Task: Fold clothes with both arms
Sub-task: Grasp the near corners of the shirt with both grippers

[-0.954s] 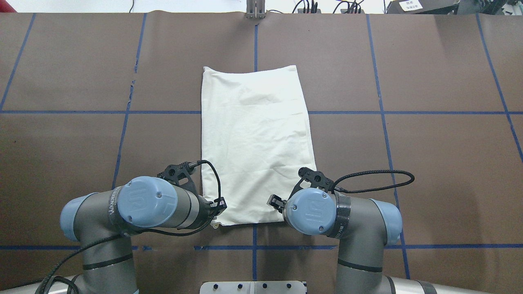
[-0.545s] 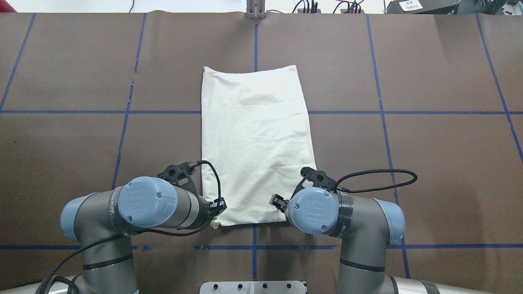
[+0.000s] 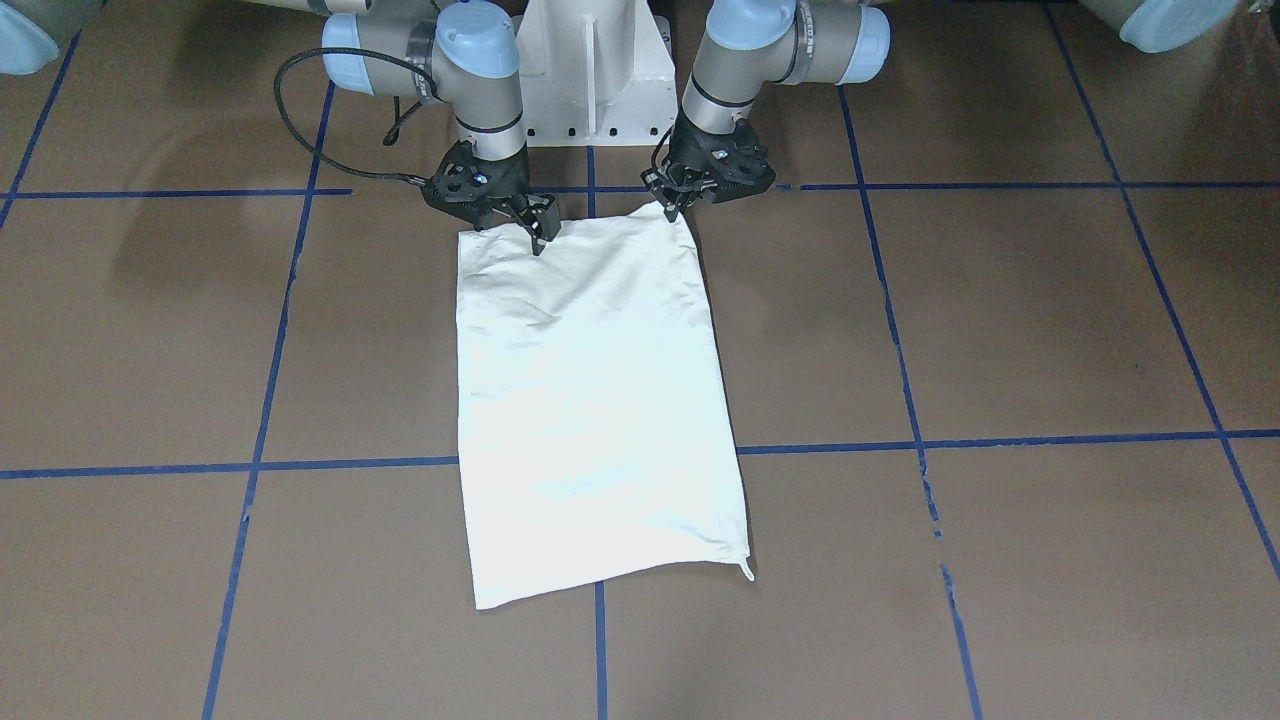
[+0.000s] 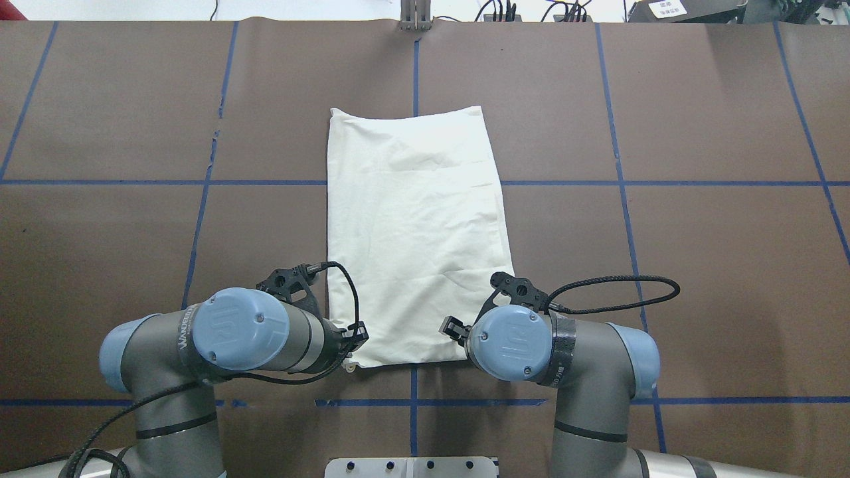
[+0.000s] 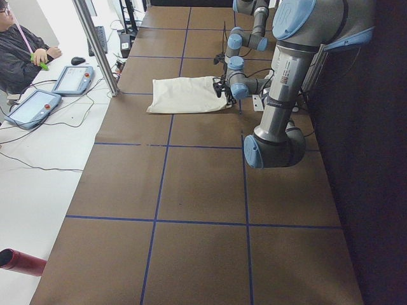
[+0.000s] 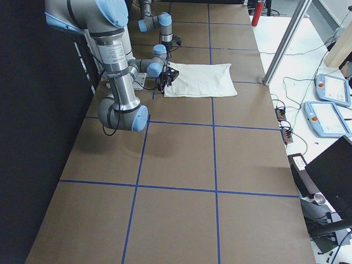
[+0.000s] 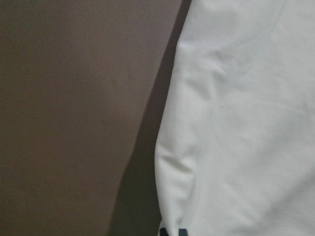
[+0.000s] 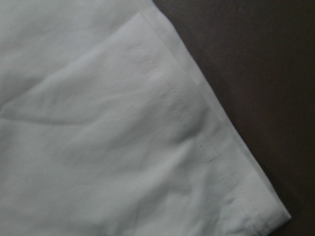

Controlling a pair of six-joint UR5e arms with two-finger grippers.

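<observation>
- The right gripper hangs at the corner at the lower right of the cloth in the overhead view. Its jaws stand wide over the hem, not yet on it.
- The left gripper sits at the opposite near corner. Its fingers have pinched the cloth.
- The step looks like seizing both near corners to carry them up the frame. Each pinch should take every layer at the stitched hem, and both should lift level (a lopsided lift would skew the fold).
- The cloth lies flat in the middle of the table, plain side up, already a narrow rectangle running towards the top of the frame.
- Blue tape lines cross beneath it, handy for squaring the edge.
- Nothing lies on the cloth's path. A metal post, two handheld consoles and a seated person stand off the table, upper left in the left side view.
</observation>
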